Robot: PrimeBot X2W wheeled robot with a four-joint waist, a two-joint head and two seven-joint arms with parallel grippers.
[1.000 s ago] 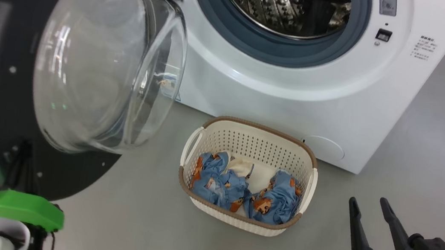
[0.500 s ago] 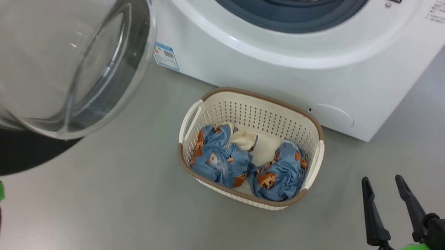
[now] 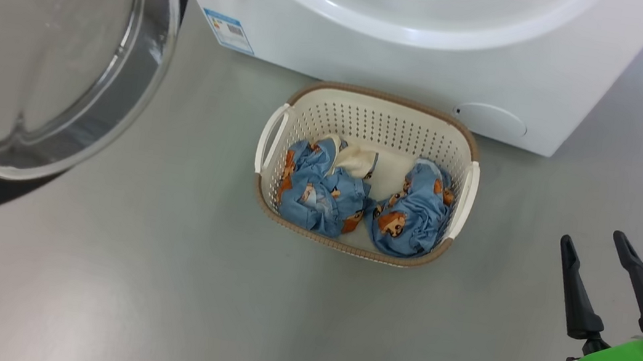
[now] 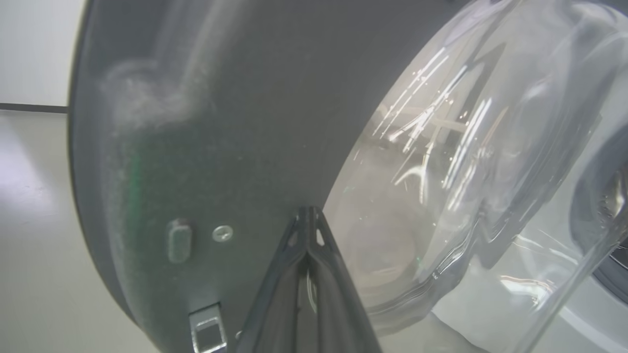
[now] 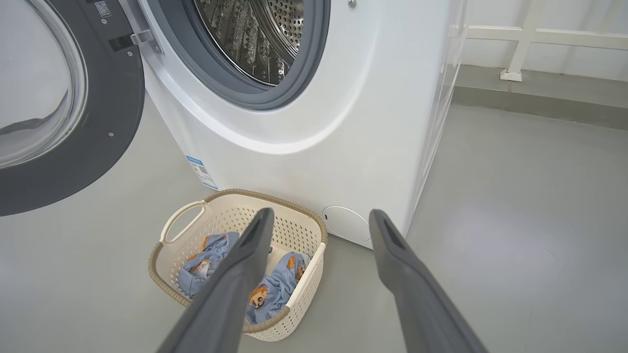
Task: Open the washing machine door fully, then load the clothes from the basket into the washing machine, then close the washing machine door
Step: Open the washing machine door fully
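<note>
Status: step 1 looked done or nearly so. Door (image 3: 47, 45) stood swung out from the washer (image 3: 389, 46), at 10 o'clock in head view. Right wrist view had the drum (image 5: 250, 39) mouth uncovered. Couldn't tell whether the door sat at its hinge stop.

Step 2 not started. All clothes (image 3: 410, 217) lay in the basket (image 3: 382, 96): two blue bear-print bundles plus a cream piece between them, toward 12. The visible part of the drum looked empty. Basket sat on the floor (image 3: 157, 295) mid-frame, just in front of the washer at 12 o'clock, well clear of the door.

Left end effector (image 4: 307, 215) was pinched closed with nothing between the fingers, tip aimed at the door's inner face where black rim meets glass. Contact couldn't be confirmed. Right end effector (image 3: 593, 239) was at 4 o'clock, spread wide and empty, well apart from the basket at its 10 o'clock.

Remaining, by judgement: reach the basket, grab garments, move them to the drum, probably in several trips, then swing the door shut. Roughly a third through at best.
</note>
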